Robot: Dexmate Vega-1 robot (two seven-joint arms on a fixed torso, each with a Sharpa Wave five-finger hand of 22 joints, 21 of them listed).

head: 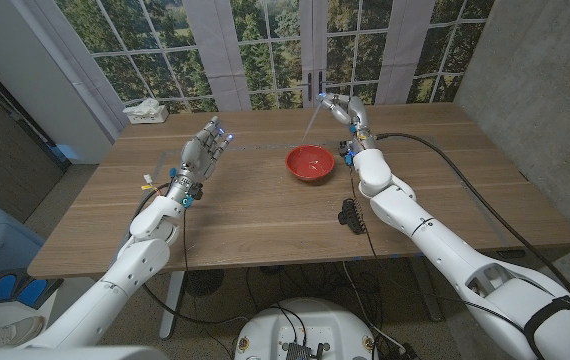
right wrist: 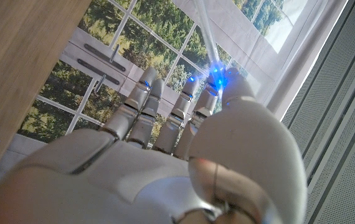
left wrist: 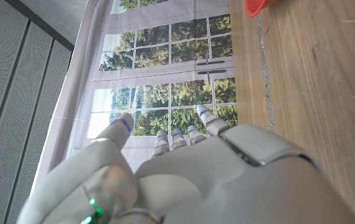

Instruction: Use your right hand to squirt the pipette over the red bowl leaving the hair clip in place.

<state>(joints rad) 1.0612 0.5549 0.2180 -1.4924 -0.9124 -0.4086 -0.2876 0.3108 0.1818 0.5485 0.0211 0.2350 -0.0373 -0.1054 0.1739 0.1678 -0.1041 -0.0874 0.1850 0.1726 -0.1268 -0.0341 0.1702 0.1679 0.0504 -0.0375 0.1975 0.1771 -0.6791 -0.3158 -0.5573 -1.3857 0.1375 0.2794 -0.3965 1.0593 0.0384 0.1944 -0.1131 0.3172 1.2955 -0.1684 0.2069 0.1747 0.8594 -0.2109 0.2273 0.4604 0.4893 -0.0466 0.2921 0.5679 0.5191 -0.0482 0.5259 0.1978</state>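
**A:** What is your right hand (head: 346, 108) doing?

**B:** Your right hand is hanging raised over the far side of the wooden table (head: 265, 215), fingers gathered around the bulb end of the pipette (head: 316, 118). You are holding it pinched, with the thin clear stem slanting down and away from the fingertips toward the red bowl (head: 309, 163). In the right wrist view the stem (right wrist: 206, 32) is poking out past your fingertips (right wrist: 215, 79), which are glowing blue.

**A:** And where is the bowl sitting?

**B:** It is sitting just below and in front of that hand, toward your left. The stem's tip is hovering above the bowl's far rim.

**A:** The hair clip?

**B:** The black hair clip (head: 351, 214) is lying beside your right forearm, nearer to you than the hand.

**A:** And your left hand (head: 205, 152)?

**B:** You are holding it up above the table, fingers spread and pointing forward, gripping nothing, well apart from the bowl.
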